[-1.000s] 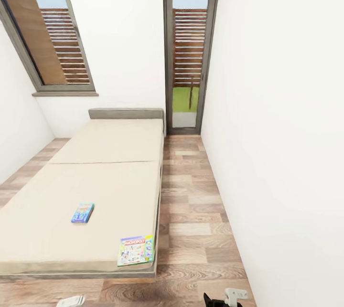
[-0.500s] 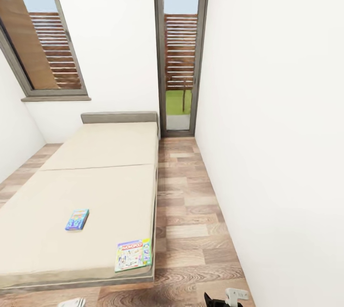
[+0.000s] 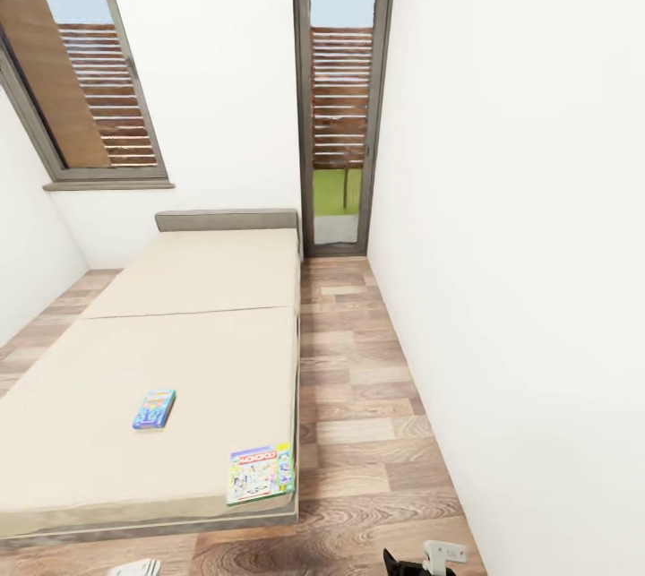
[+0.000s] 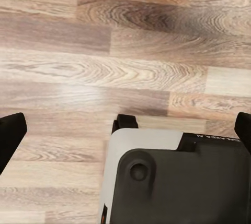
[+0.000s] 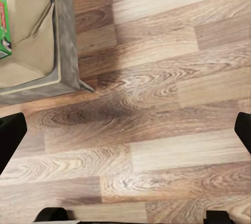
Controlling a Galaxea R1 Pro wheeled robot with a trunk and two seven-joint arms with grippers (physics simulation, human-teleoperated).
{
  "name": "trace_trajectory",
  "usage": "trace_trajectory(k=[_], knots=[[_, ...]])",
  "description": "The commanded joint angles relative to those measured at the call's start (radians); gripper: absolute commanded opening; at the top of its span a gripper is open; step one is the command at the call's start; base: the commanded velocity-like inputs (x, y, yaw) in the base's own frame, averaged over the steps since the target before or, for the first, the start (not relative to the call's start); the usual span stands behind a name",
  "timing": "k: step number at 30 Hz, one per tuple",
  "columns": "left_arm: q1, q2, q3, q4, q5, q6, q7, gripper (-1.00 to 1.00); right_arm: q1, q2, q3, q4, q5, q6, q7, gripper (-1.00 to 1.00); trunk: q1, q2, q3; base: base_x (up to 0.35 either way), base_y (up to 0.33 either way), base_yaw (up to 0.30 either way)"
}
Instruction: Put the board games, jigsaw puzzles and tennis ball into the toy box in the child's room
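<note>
We face the bed (image 3: 179, 352), which fills the space from our 9 to 12 o'clock, its beige mattress crossed by a seam and its grey headboard against the far white wall. Two board games lie flat on the near half of the mattress, well apart: the small blue board game (image 3: 154, 408) at about 11 o'clock, and the larger green-edged board game (image 3: 260, 472) nearer us at 12 o'clock, right at the mattress's corner by the wood-plank floor (image 3: 358, 397). A tall dark-framed window (image 3: 340, 92) stands far ahead at 12 o'clock. Our left gripper (image 4: 125, 130) hangs over bare floor above our grey base (image 4: 172, 177), fingers spread wide. Our right gripper (image 5: 125, 130), fingers likewise wide apart, hangs over the floor beside the bed's corner, where a green sliver, probably the larger game, peeks in.
</note>
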Motion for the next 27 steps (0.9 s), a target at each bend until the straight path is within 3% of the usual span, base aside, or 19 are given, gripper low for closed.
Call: trace_trajectory(k=[1,15,27], knots=[[0.000,-0.001,0.005,-0.001,0.002,0.008,-0.005,1.00,-0.001,0.000,-0.005,0.001,-0.011,-0.002,0.009,1.00,0.001,-0.002,-0.002,-0.001,0.182,0.000],[0.000,-0.001,0.005,-0.001,0.001,0.007,-0.004,1.00,-0.001,0.000,-0.006,-0.001,-0.020,0.000,0.013,1.00,0.001,-0.002,-0.002,0.000,0.110,0.000],[-0.001,-0.002,0.004,-0.001,0.001,0.006,-0.004,1.00,-0.001,0.000,-0.007,-0.001,-0.021,0.011,0.012,1.00,0.001,-0.002,-0.002,0.000,0.017,0.000]])
